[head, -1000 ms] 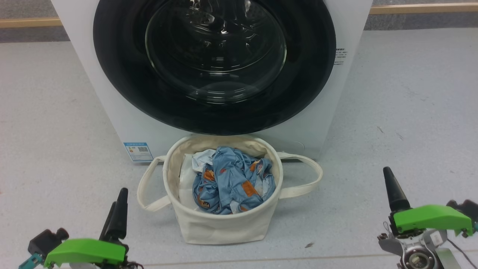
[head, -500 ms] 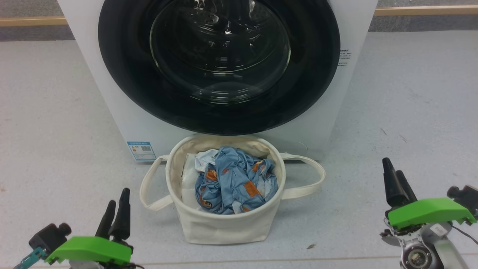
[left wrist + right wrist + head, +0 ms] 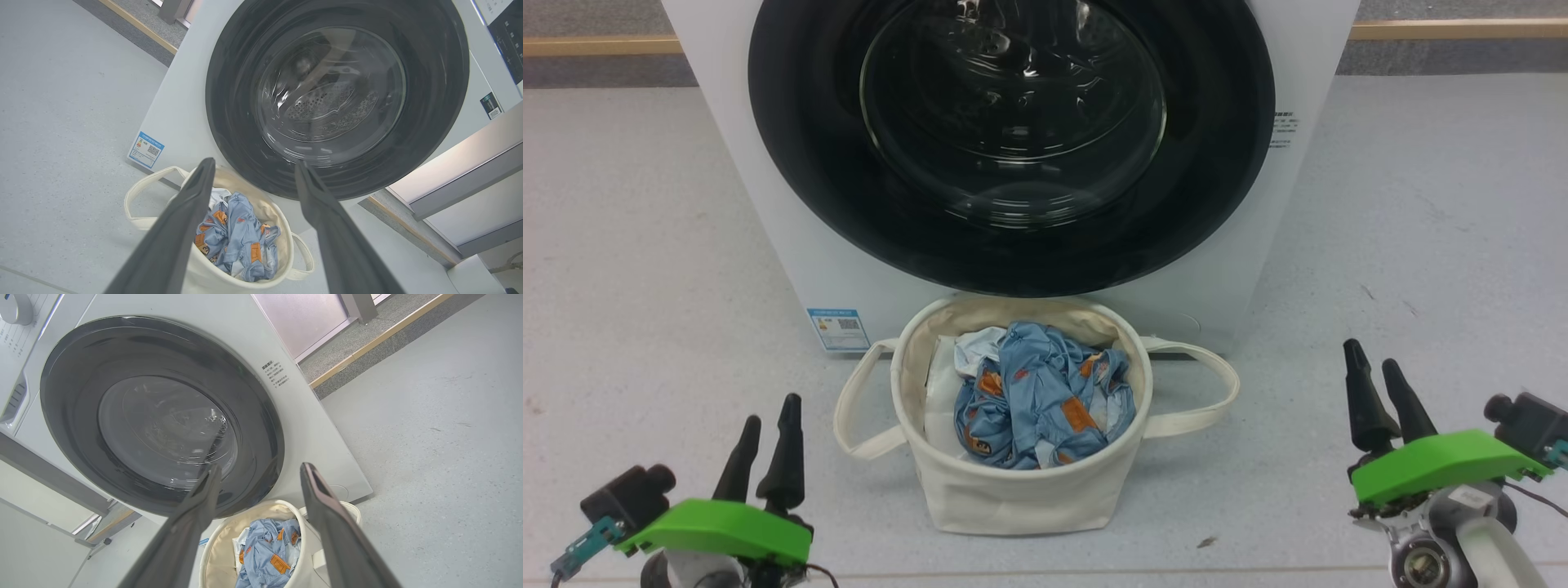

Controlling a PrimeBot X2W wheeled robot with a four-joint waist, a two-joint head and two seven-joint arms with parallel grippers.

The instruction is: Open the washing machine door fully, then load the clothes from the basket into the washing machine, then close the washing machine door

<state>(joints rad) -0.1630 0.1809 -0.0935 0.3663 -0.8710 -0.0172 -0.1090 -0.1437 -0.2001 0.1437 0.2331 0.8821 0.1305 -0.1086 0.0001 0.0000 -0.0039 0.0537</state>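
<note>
While its large round glossy black washing machine door [image 3: 809,163] sits closed against the front, the white front-loading washing machine [image 3: 768,204] stands on the pale grey speckled floor [image 3: 1421,245]. A bulging clear glass window fills the door's centre. Through that glass, in the left wrist view, part of the perforated steel drum [image 3: 327,106] shows, and no laundry can be made out inside it. Just in front of the machine, below the door's lower edge, stands the small round cream canvas basket [image 3: 1013,498], upright on the floor, its 2 long loop handles [image 3: 849,408] drooping out to either side. Whether its back rim touches the machine cannot be told. Inside the basket lie the clothes [image 3: 1045,396], a crumpled light blue fabric garment printed with small orange-brown patches, heaped toward the middle and right. A plain white cloth [image 3: 939,392] is tucked beside and under it against the left wall. The left gripper [image 3: 770,411], with its 2 long dark fingers and green housing, hovers left of the basket with jaws released and nothing between them. The right gripper [image 3: 1370,354] hovers well to the right, likewise spread and empty. A small blue label [image 3: 837,328] is stuck low on the machine's front, near the left handle.
</note>
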